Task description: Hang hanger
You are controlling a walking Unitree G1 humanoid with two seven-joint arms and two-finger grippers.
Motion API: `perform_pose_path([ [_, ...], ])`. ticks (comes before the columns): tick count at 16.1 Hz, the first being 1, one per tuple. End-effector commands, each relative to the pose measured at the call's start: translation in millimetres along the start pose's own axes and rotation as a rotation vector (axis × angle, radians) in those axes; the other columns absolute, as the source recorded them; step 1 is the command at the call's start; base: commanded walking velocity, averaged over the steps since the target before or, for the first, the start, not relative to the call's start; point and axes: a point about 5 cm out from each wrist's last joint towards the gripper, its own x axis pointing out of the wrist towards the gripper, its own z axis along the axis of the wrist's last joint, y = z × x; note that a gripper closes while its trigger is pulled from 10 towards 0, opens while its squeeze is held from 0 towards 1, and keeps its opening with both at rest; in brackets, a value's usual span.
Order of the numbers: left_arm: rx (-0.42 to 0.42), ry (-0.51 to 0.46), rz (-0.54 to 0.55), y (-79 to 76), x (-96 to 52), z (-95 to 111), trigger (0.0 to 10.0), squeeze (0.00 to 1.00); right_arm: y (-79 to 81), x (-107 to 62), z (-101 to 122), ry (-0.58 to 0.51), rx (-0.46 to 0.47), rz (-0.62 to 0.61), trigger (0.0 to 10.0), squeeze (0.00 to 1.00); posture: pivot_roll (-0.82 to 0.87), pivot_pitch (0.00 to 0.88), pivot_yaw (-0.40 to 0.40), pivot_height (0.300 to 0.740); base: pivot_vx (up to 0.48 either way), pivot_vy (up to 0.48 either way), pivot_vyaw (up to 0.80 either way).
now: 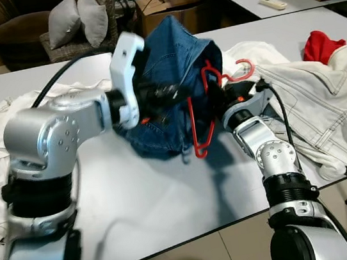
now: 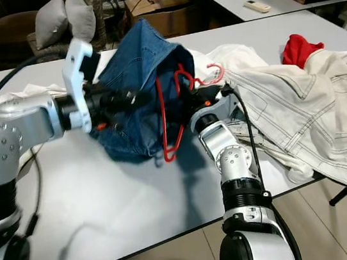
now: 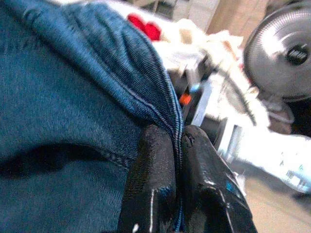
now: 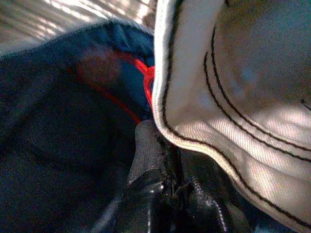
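I am holding the blue denim garment [image 1: 172, 72] up over the middle of the bench [image 1: 144, 199] with my left gripper [image 3: 177, 145], whose two black fingers are pressed together on a stitched fold of the denim. To its right the red hanger [image 1: 202, 110] is hanging against the open side of the garment, its hook near the top and its thin wire frame in the opening with only the lower corner poking out. My right gripper [image 4: 170, 160] is reaching in at the hanger from the near right edge of the bench; its fingers are buried among denim and a white stitched hem, and I cannot tell whether they are gripping anything. I am judging this to be the threading step: the hanger is only partly inside the garment. Next I should be working the hanger's shoulders up into the cloth while my left gripper is keeping the opening taut. A heap of white clothes [image 1: 326, 108] and a red cloth [image 1: 322, 44] are lying toward the far right corner.
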Motion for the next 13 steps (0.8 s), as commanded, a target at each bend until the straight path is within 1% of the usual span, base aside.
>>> perform_pose_path([
  [1,0.038,0.033,-0.029,-6.7,-0.4,-1.8,0.0,0.00,56.2,18.2,-43.7,0.027,0.158,0.145,10.0,0.00,0.15,0.005,0.003,0.740,0.000,0.000,0.00],
  [2,0.102,0.100,-0.006,-3.6,-3.3,-9.2,0.0,0.00,58.1,20.3,-44.1,0.036,0.176,0.158,10.0,0.00,0.15,0.004,-0.001,0.740,0.000,0.000,0.00],
  [3,0.169,0.162,0.035,3.1,-6.3,-17.5,0.0,0.00,63.1,21.4,-44.6,0.051,0.222,0.189,10.0,0.00,0.15,0.004,-0.001,0.740,0.000,0.000,0.00],
  [4,0.213,0.198,0.065,9.3,-9.1,-22.7,0.0,0.00,67.6,21.5,-44.6,0.062,0.268,0.214,10.0,0.00,0.15,0.004,-0.001,0.740,0.000,0.000,0.00],
  [5,0.253,0.250,0.073,14.0,-14.4,-29.3,0.0,0.00,69.3,22.2,-43.3,0.060,0.333,0.215,10.0,0.00,0.15,0.004,-0.001,0.740,0.000,0.000,0.00],
  [6,0.293,0.294,0.029,12.1,-20.9,-35.5,0.0,0.00,68.3,23.7,-41.9,0.054,0.380,0.204,10.0,0.00,0.15,0.000,-0.015,0.740,0.000,0.000,0.00],
  [7,0.254,0.279,-0.080,-1.5,-24.3,-35.7,0.0,0.00,67.6,26.2,-41.3,0.047,0.414,0.193,10.0,0.00,0.16,0.001,-0.020,0.740,0.000,0.000,0.00],
  [9,0.220,0.271,-0.198,-16.2,-25.3,-36.2,0.0,0.00,69.4,28.8,-41.1,0.041,0.467,0.192,10.0,0.00,0.16,0.004,-0.025,0.740,0.000,0.000,0.00],
  [10,0.217,0.300,-0.306,-28.7,-25.8,-41.8,0.0,0.00,74.4,31.5,-42.2,0.044,0.505,0.202,10.0,0.00,0.16,0.006,-0.027,0.740,0.000,0.000,0.00],
  [11,0.194,0.300,-0.417,-40.8,-23.9,-47.0,0.0,0.00,80.8,34.9,-45.3,0.052,0.555,0.207,10.0,0.00,0.16,0.011,-0.029,0.740,0.000,0.000,0.00],
  [12,0.175,0.278,-0.454,-45.4,-21.7,-46.8,0.0,0.00,83.3,36.5,-47.2,0.056,0.573,0.205,10.0,0.00,0.16,0.011,-0.029,0.740,0.000,0.000,0.00],
  [13,0.126,0.207,-0.510,-52.4,-17.3,-40.8,0.0,0.00,86.9,39.1,-50.7,0.062,0.574,0.201,10.0,0.00,0.17,0.014,-0.028,0.740,0.000,0.000,0.00],
])
